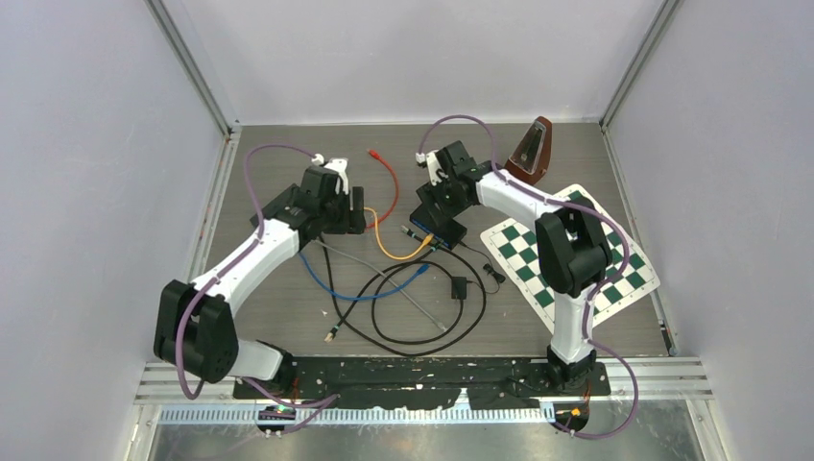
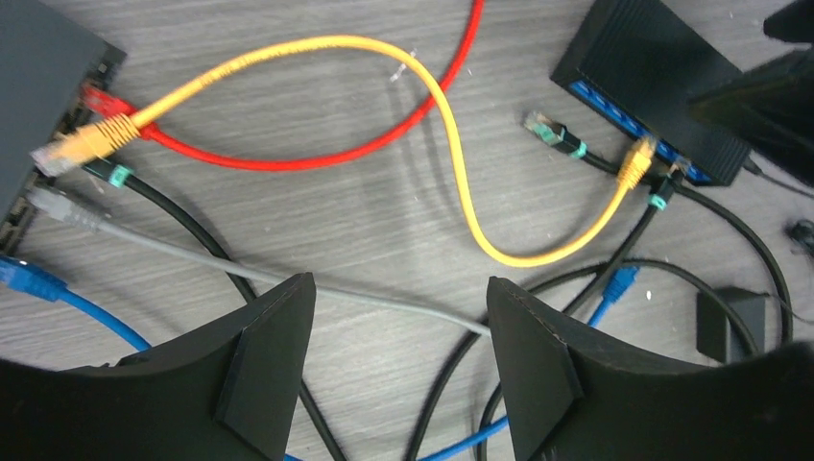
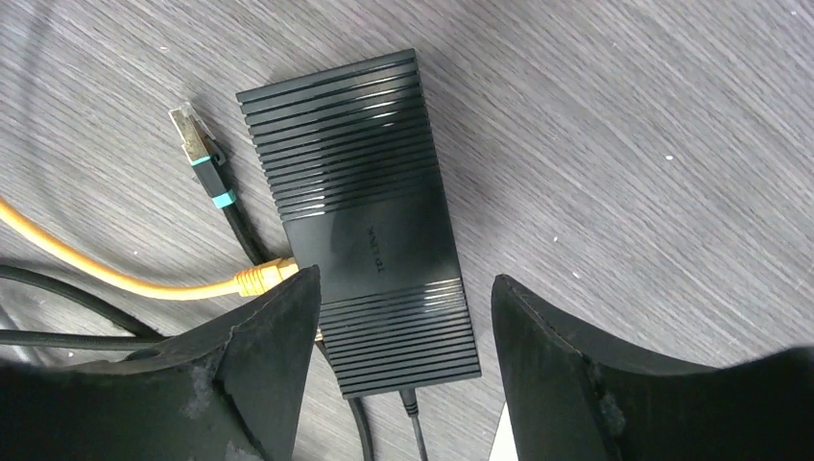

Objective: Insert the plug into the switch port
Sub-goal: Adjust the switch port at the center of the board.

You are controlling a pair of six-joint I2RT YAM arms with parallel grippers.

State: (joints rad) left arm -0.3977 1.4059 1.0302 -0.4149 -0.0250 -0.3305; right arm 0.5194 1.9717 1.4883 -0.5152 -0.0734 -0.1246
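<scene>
Loose black plug with teal band [image 3: 200, 149] lies flat on grey wood-grain counter [image 3: 624, 144], just beside port side of black ribbed switch box [image 3: 355, 192], not inserted. Long axis roughly parallel to port face; likely needs about a quarter turn before entry. Yellow cable [image 3: 125, 279] sits in 1 port nearby. Right pincer [image 3: 403, 288] wide, empty, above switch, nearer of 2 arms; plug lies outside its fingers, on port side. Left pincer [image 2: 400, 288] wide, empty, farther off.
</scene>
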